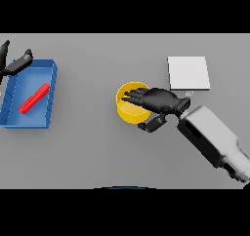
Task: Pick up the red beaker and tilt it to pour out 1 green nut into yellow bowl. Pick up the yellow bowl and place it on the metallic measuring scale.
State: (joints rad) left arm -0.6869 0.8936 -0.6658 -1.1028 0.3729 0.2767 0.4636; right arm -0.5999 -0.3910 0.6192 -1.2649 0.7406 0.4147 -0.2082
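Right arm, white and grey, enters from the table's near right corner and reaches toward the middle. Right hand (158, 100): dark, laid across the right-hand rim of the yellow bowl (128, 109), fingers straight and spread over the opening, thumb dropped outside the near-right wall; the fingers are apart and not yet clamped, so the bowl sits under the palm, not gripped. Yellow bowl: round, upright, on the table near its centre, lying directly left of and beneath this hand; whether a nut lies inside cannot be made out. Scale (188, 72): pale square plate, farther back and to the right of the bowl, near the table's far edge, well apart from it; the path from bowl to scale runs back and right over bare table, with only the hand's own forearm beside it. The right hand is by far the nearer to both. Blue tray (50, 101): at the table's left edge, well apart from the bowl, holding a red beaker (34, 98) that lies on its side, long axis slanting from near-left to far-right. Left hand (17, 62): at the tray's far-left corner, fingers loosely extended, holding nothing.
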